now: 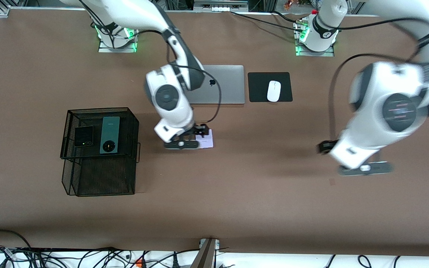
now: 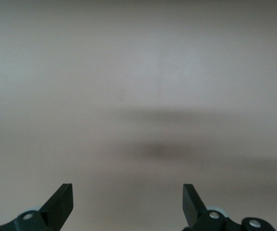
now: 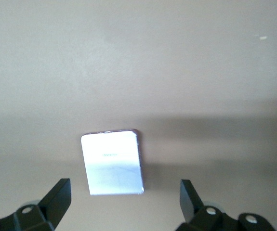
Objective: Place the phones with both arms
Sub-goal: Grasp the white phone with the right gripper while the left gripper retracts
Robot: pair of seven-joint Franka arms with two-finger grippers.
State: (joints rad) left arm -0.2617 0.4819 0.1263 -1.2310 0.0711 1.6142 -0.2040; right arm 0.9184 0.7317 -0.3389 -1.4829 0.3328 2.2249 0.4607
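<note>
A small black phone [image 1: 83, 136] and a longer dark green phone [image 1: 110, 134] lie side by side on the top tier of a black wire basket [image 1: 69, 149] toward the right arm's end of the table. A pale lilac-white phone [image 1: 207, 141] lies flat on the table, nearer the front camera than the laptop. My right gripper [image 3: 125, 195] hangs open well above this phone [image 3: 113, 162], fingers apart and holding nothing. My left gripper [image 2: 128, 199] is open over bare table toward the left arm's end, with its arm [image 1: 385, 111] blurred.
A closed silver laptop [image 1: 222, 85] lies near the arm bases. Beside it a white mouse [image 1: 273, 91] sits on a black pad [image 1: 259, 87]. Cables run along the table edge closest to the front camera.
</note>
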